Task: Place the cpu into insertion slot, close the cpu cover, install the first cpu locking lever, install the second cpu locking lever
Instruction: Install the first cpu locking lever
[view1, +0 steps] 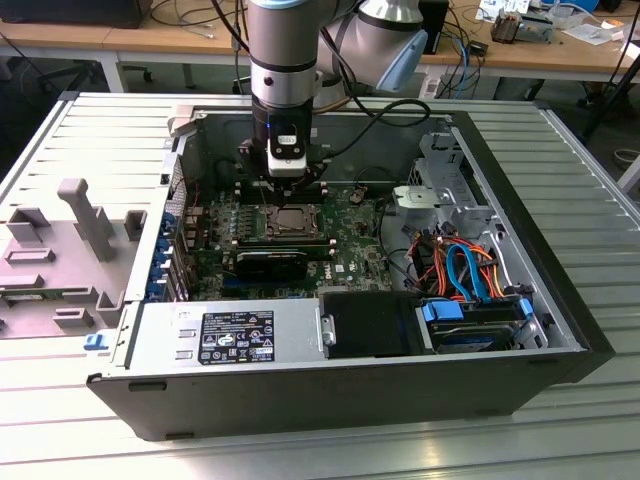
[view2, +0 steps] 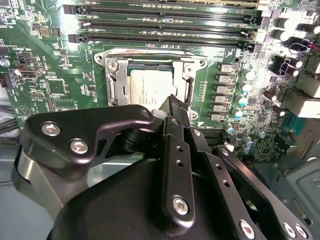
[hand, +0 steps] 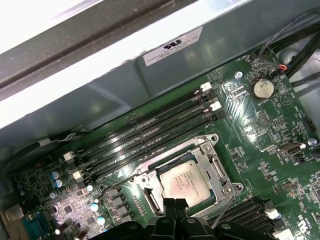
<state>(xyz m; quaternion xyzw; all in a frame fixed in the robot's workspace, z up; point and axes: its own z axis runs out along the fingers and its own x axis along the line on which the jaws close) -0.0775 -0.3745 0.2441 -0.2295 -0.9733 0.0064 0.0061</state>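
- Gripper (hand: 175, 204) fingers are drawn fully together in both wrist views, their black tips touching, with nothing visible between them.
- In the exterior view the gripper (view1: 285, 182) hangs straight down from the arm, just above the socket (hand: 139, 182) and close to the board.
- The tips sit at the edge of the socket nearest the gripper body; whether they touch the metal there I cannot tell.
- The chip (hand: 184, 181) lies flat inside the socket, its dull grey top showing through the window of the cover (hand: 217, 171).
- The cover lies flat over the chip, its silver frame running around all four sides.
- A thin wire lever (hand: 225, 209) slants out beside the socket in the first wrist view; I cannot tell whether it is latched.
- Long black memory slots (hand: 145, 141) run alongside the socket, on the side away from the gripper.
- The green board (view1: 350, 255) lies on the floor of an open computer case (view1: 565, 300).
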